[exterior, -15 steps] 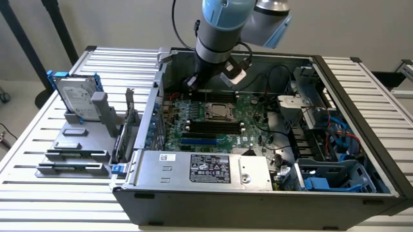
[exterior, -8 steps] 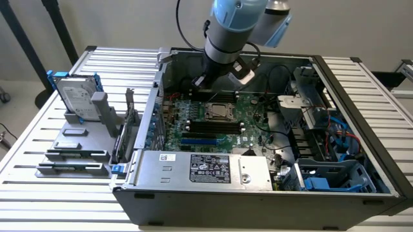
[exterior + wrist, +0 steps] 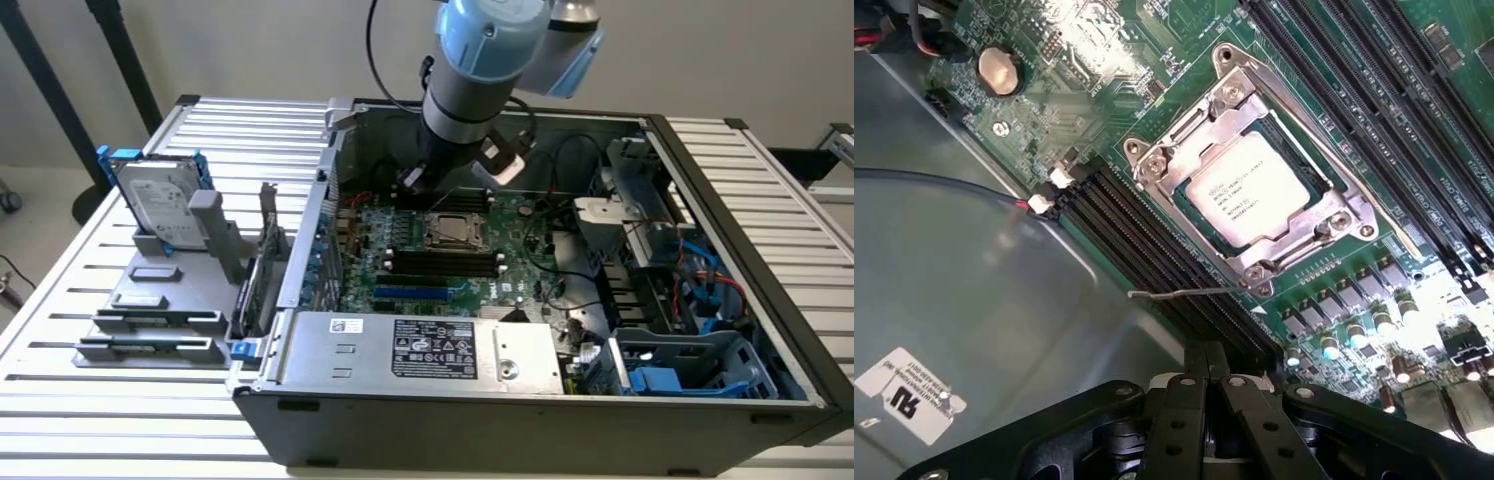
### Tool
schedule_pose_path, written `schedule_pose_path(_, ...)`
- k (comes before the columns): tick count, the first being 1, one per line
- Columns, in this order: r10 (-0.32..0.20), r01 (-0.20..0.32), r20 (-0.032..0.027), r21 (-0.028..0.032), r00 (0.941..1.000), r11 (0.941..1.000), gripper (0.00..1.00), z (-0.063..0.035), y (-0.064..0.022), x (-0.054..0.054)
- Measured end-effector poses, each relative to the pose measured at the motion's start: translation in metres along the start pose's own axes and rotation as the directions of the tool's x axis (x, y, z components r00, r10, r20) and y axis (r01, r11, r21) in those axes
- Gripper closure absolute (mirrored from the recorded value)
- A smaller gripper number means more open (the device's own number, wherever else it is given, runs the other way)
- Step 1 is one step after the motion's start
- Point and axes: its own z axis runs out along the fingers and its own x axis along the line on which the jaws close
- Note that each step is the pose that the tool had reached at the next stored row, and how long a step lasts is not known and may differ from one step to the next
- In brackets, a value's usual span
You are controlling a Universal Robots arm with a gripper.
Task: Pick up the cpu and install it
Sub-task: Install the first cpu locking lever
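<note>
The cpu (image 3: 1249, 195), a flat square chip with a shiny silver top, lies in the metal-framed socket (image 3: 1154, 165) on the green motherboard (image 3: 1104, 80). In the exterior view the cpu (image 3: 451, 230) sits mid-board inside the open computer case. My gripper (image 3: 1206, 352) is shut, its two dark fingers pressed together with nothing between them. It hovers a short way off the socket, over the black memory slots (image 3: 1144, 250). A thin wire socket lever (image 3: 1184, 293) sticks out just ahead of the fingertips. In the exterior view the gripper (image 3: 424, 185) hangs just behind the cpu.
A grey labelled power-supply box (image 3: 427, 350) fills the case's front. The case walls (image 3: 721, 180) enclose the board, with cables and blue drive bays (image 3: 667, 380) on the exterior view's right. A hard drive with blue bracket (image 3: 158, 200) stands on a grey fixture (image 3: 147, 320) at the left.
</note>
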Motion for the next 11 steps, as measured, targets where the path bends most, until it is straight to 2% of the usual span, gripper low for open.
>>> schedule_pose_path(3,-0.005,0.005,-0.0050,-0.0100,1.0000,0.9999,0.89,0.0033,0.0013,-0.0009)
schedule_pose_path(6,-0.011,0.011,-0.0087,-0.0256,0.9999,0.9996,0.89,0.0054,0.0019,-0.0013)
schedule_pose_path(9,-0.022,0.021,-0.0215,-0.0444,0.9995,0.9988,0.89,0.0076,0.0015,-0.0027)
schedule_pose_path(10,-0.025,0.023,-0.0242,-0.0480,0.9994,0.9986,0.89,0.0086,0.0012,-0.0035)
schedule_pose_path(11,-0.025,0.024,-0.0242,-0.0486,0.9994,0.9985,0.89,0.0090,0.0010,-0.0040)
